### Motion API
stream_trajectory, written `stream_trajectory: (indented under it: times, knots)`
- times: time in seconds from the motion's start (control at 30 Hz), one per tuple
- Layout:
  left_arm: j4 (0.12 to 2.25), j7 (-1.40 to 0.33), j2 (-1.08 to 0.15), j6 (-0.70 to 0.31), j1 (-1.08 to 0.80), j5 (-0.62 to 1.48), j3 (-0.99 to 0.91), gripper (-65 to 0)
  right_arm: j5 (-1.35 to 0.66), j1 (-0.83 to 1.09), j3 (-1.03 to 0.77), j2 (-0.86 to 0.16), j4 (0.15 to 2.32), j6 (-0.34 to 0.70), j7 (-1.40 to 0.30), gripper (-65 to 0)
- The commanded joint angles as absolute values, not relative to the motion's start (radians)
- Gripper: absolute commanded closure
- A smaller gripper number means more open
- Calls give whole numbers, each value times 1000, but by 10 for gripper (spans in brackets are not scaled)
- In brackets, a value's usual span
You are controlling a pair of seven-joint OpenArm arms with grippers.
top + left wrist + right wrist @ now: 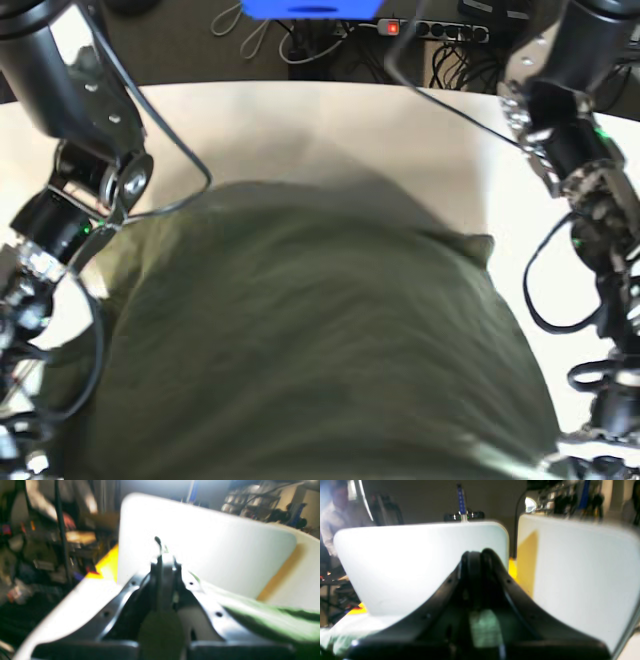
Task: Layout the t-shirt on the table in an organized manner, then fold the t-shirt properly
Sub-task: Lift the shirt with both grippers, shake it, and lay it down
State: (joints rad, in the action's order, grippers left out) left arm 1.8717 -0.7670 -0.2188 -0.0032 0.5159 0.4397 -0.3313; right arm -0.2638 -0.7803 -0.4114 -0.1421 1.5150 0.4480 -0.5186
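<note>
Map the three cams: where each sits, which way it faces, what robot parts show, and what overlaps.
Left wrist: sits behind the left gripper, looks along its shut jaws toward white panels and room clutter; green t-shirt lower right.
Right wrist: sits behind the right gripper, jaws shut, facing the same panels; pale green cloth by the fingers.
Base: overhead, looking down at the table; blurred t-shirt fills the frame, both arms at the sides, grippers not clearly visible.
Shared: the t-shirt in all three; the panels in both wrist views.

A robotics lab or workshop: a power strip [432, 30] and loose cables [262, 28] lie at twelve o'clock behind the white bench [330, 130], with cluttered equipment racks [252, 502] beyond.
</note>
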Motion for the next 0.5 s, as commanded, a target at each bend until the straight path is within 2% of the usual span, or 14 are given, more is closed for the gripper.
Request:
stream_trajectory:
  times: [0.0,0.2,0.37,0.47]
  knots:
    - [1850,-740,-229,4,538,440,-334,0,-282,-808,-392,-150,1481,452,-469,0]
    - [1610,-730,-222,4,538,441,-334,0,-278,-783,-340,-156,1214,452,-348,0]
    - [1428,-595,-222,4,542,441,-332,0,-278,-796,-257,-191,1030,452,-309,0]
    - [1337,-590,-222,4,578,441,-328,-30,-277,-811,-223,-217,958,452,-286,-74]
